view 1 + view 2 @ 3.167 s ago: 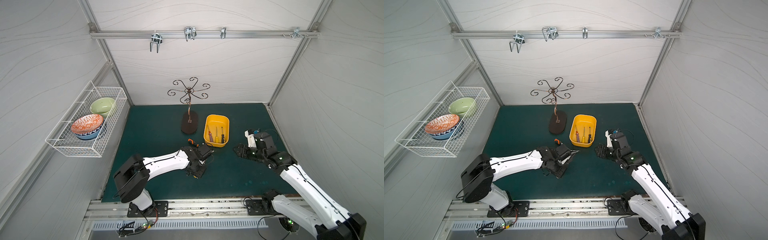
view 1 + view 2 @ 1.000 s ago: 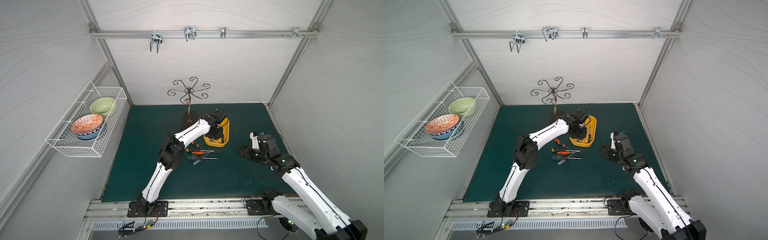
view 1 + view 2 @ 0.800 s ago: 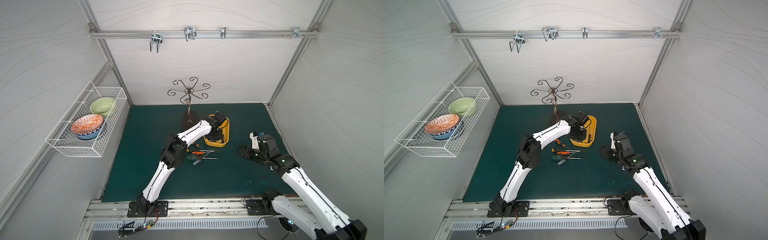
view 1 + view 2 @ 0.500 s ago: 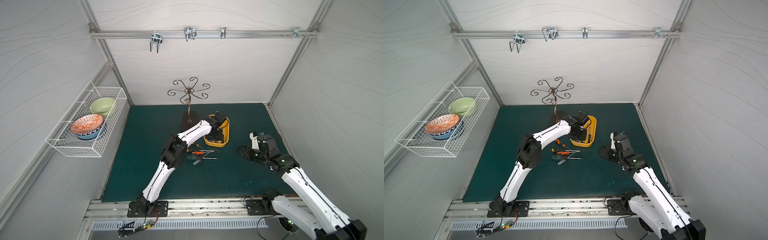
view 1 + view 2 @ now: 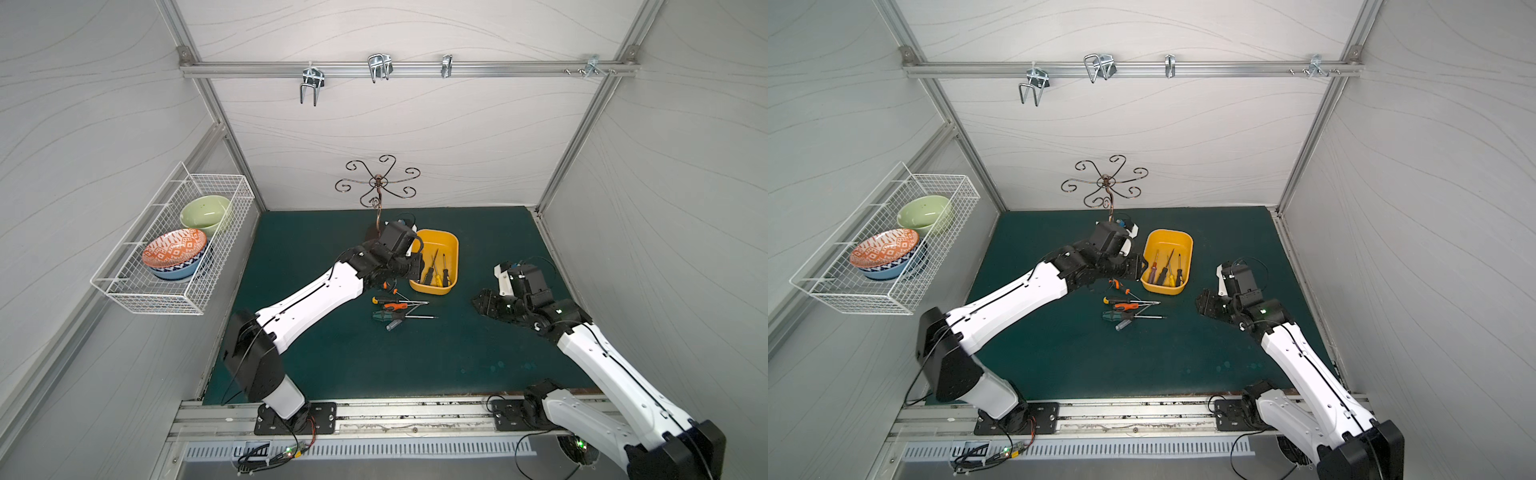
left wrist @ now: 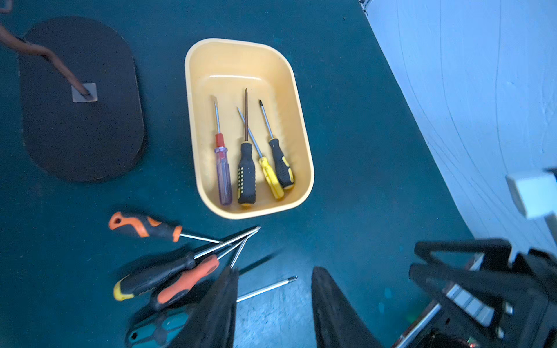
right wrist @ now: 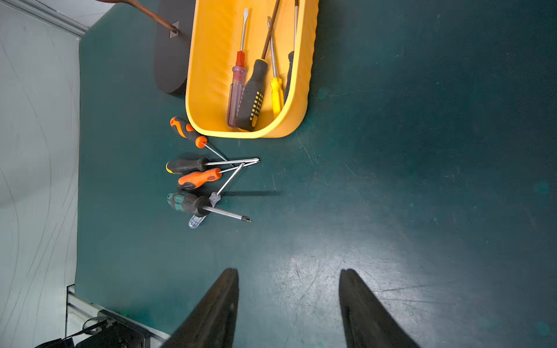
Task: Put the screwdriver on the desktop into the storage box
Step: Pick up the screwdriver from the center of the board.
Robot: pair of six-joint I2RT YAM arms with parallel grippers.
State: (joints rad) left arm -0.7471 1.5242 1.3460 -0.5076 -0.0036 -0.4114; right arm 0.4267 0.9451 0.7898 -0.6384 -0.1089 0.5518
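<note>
Though top views obscure them, wrist views show left tool (image 6: 274, 270) and right tool (image 7: 289, 270) parted, empty.

The left arm (image 5: 316, 299) and right arm (image 5: 602, 365) have glossy white shells, matte black joints and black base plates (image 5: 328, 415) screwed down. Thin black cables (image 5: 912, 380) trail along them. The left hand (image 6: 274, 271) and right hand (image 7: 289, 271) end in black tapered fingers (image 7: 217, 307).

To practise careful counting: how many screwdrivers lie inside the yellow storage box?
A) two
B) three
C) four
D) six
C: in the left wrist view the storage box holds a purple-handled screwdriver, a thick black one, a yellow one and a slim black-and-yellow one.
</note>
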